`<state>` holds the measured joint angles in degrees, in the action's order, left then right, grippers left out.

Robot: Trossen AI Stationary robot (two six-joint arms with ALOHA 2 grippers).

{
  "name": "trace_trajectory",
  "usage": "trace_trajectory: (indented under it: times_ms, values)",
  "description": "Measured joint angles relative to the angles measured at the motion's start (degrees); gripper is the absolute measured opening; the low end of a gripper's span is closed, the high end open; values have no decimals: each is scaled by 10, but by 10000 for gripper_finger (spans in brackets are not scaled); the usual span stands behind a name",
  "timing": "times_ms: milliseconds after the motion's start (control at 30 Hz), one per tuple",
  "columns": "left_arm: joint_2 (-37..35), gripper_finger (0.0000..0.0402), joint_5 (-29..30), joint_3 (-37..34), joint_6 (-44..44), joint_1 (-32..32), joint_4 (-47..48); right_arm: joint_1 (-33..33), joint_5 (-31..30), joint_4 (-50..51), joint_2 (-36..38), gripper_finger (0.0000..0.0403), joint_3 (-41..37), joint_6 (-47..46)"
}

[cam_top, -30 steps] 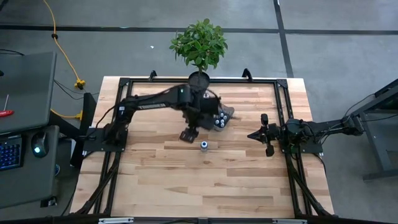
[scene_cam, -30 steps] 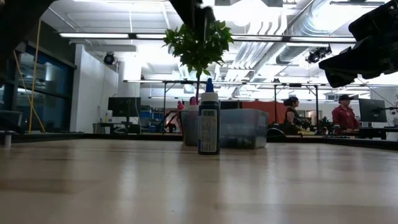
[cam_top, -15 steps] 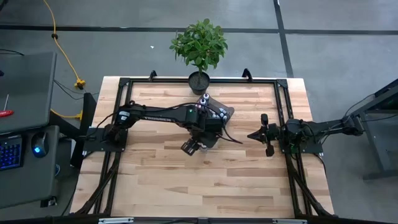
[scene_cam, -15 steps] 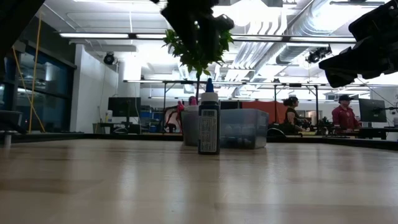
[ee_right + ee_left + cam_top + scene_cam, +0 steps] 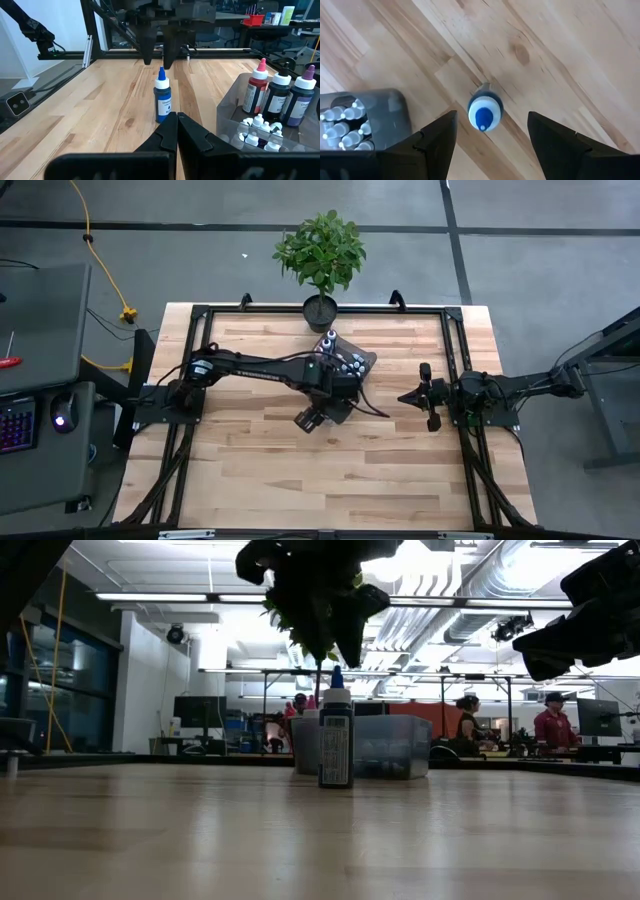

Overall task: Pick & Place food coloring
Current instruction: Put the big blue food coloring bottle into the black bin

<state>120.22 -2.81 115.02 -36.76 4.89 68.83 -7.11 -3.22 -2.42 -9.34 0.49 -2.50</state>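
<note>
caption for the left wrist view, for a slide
Open left pincer poised directly above an upright blue-capped food coloring bottle.

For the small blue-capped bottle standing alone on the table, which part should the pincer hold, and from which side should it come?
Probably the blue-capped bottle is best held around its body just under the cap, coming straight down from above. It stands upright and alone on the table, apart from the clear bin, and the open left pincer hangs over it with a finger on each side.
</note>
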Motion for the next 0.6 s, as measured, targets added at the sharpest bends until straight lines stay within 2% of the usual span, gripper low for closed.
trace_trajectory:
  times_ms: [600]
  values:
    - [0, 238, -9, -60, 9, -9, -72, 0, 0, 0, 0, 2, 0, 0]
